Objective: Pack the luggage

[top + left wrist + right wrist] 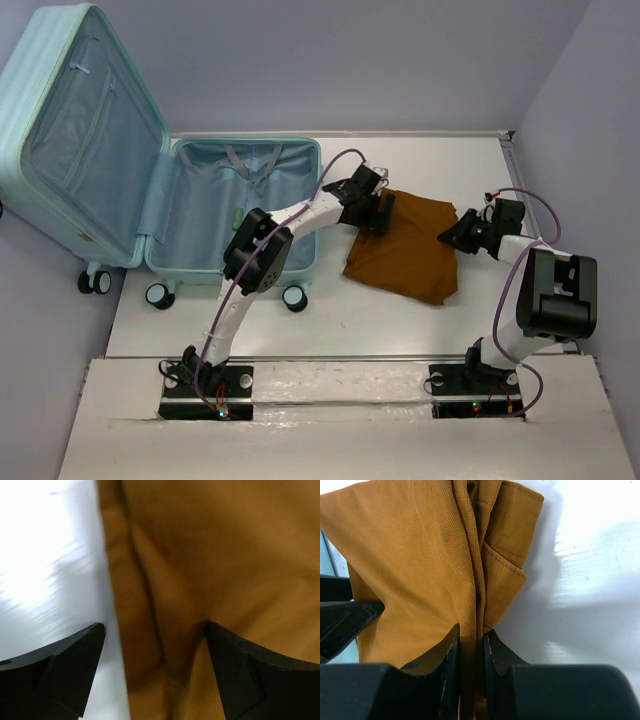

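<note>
The luggage [245, 143], a pale aqua hard-shell suitcase, lies open at the table's left. Its lid leans back against the wall and its blue-lined base lies flat. A folded brown cloth [405, 250] rests on the table just right of the base. My left gripper [375, 212] is open at the cloth's left edge. In the left wrist view the gripper [155, 625] straddles that edge of the cloth [215, 555], one finger over the white table. My right gripper [462, 232] is shut on the cloth's right edge. The right wrist view shows the gripper [471, 635] pinching a bunched fold of cloth [420, 555].
The suitcase's black wheels [295, 298] stand on the white table [420, 160] near the cloth's front left corner. Walls close in at the back and right. The table's raised right edge [512, 170] runs behind my right arm.
</note>
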Robot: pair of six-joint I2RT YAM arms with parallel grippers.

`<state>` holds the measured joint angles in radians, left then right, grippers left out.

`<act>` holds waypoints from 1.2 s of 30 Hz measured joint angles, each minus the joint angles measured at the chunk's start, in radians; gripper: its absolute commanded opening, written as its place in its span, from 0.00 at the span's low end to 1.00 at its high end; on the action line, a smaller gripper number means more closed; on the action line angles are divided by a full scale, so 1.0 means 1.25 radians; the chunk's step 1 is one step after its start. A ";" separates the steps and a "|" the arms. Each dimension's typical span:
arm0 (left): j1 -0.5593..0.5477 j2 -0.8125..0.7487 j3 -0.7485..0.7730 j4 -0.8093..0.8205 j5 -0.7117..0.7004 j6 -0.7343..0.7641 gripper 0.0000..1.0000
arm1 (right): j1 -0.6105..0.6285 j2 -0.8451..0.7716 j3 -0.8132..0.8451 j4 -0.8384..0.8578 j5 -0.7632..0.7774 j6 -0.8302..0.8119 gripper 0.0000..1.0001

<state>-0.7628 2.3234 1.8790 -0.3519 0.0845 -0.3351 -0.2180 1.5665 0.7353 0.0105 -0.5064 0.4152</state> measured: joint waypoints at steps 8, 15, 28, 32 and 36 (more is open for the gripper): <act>0.024 -0.024 -0.157 0.285 0.183 -0.070 0.31 | -0.012 0.017 -0.011 0.032 -0.011 0.006 0.07; 0.046 -0.035 -0.220 0.390 0.247 -0.137 0.06 | -0.019 0.002 -0.031 0.064 -0.022 0.021 0.07; 0.059 -0.155 -0.073 0.157 0.208 -0.132 0.06 | 0.054 -0.197 0.039 0.023 -0.060 0.108 0.07; 0.120 -0.245 -0.054 0.112 0.203 -0.124 0.06 | 0.151 -0.174 0.197 -0.012 -0.020 0.123 0.07; 0.231 -0.413 -0.099 0.078 0.213 -0.116 0.06 | 0.283 -0.097 0.387 -0.009 0.015 0.153 0.07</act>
<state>-0.4736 1.8072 1.7546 -0.2546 0.3504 -0.4805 0.1360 1.4448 1.2194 -0.0006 -0.4881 0.6064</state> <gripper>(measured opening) 0.246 0.231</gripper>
